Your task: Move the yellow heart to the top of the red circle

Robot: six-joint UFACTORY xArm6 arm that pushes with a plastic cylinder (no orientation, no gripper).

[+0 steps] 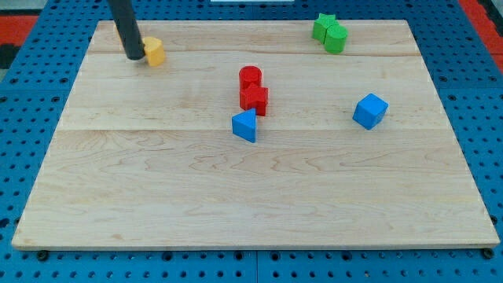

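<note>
The yellow heart (155, 51) lies near the board's top left. My tip (135, 56) touches its left side, and the dark rod rises from there toward the view's top. The red circle (250, 76) stands near the board's middle, well to the right of the heart and a little lower. A second red block (254, 99) of unclear shape sits directly below the red circle, touching it.
A blue triangle-like block (245, 126) lies just below the red pair. A blue cube (370, 111) sits at the right. Two green blocks (329, 32) touch each other at the top right. The wooden board (251, 196) rests on a blue pegboard.
</note>
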